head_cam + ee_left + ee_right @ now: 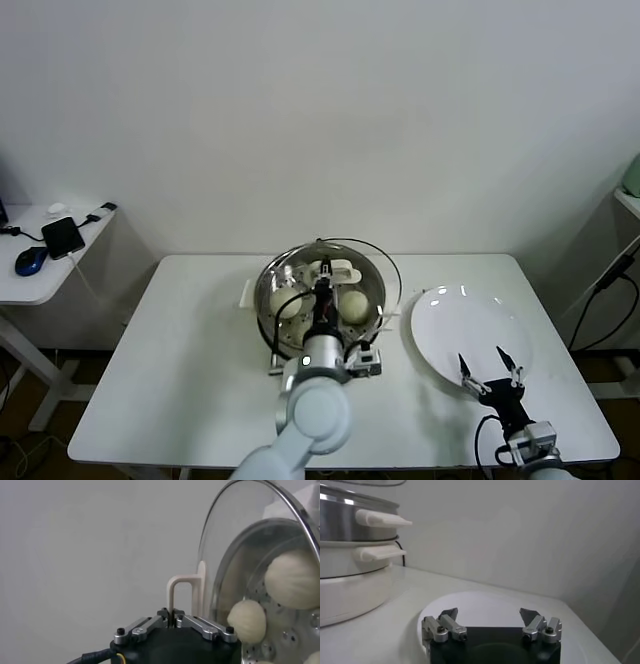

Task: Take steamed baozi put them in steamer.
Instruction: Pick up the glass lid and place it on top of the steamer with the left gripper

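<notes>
Left gripper (322, 272): over steamer (372, 277), jaws clenched, holding lid.
Right gripper (489, 367): jaws released, above plate (440, 335).
Baozi (353, 306): inside steamer.
Lid (220, 540): held above steamer.

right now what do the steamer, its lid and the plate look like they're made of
Steamer: polished metal, likely stainless steel, with a mirror-like wall and a perforated tray, on a matte white base that looks plastic. Lid: clear glass, seemingly, with a thin metal rim and a cream handle, held by the shut left gripper. Plate: glossy white, ceramic or melamine; highlights show, but the look can't decide.
</notes>
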Robot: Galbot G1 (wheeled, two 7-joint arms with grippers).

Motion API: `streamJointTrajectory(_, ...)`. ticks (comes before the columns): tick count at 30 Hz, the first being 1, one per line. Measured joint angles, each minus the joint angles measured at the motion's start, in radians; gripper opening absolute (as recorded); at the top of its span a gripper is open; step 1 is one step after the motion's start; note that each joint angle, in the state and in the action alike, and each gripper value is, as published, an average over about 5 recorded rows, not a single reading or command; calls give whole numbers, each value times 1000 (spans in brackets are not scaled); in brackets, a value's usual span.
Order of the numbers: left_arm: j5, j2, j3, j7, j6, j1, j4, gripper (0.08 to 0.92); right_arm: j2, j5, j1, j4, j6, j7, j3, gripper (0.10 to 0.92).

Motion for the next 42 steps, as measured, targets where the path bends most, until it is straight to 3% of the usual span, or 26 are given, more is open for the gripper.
streamJointTrajectory(32,3,-14,-53,-102,-2,16,119,138,36,-53,22,-27,48,12,-9,823)
streamJointTrajectory(35,7,-16,-51,-110,-2,20,126,170,38,-61,21,-29,57,12,-9,823)
streamJointTrajectory(42,6,-13,-46,-111,-1,20,123,368,39,-74,21,-27,66,16,-9,823)
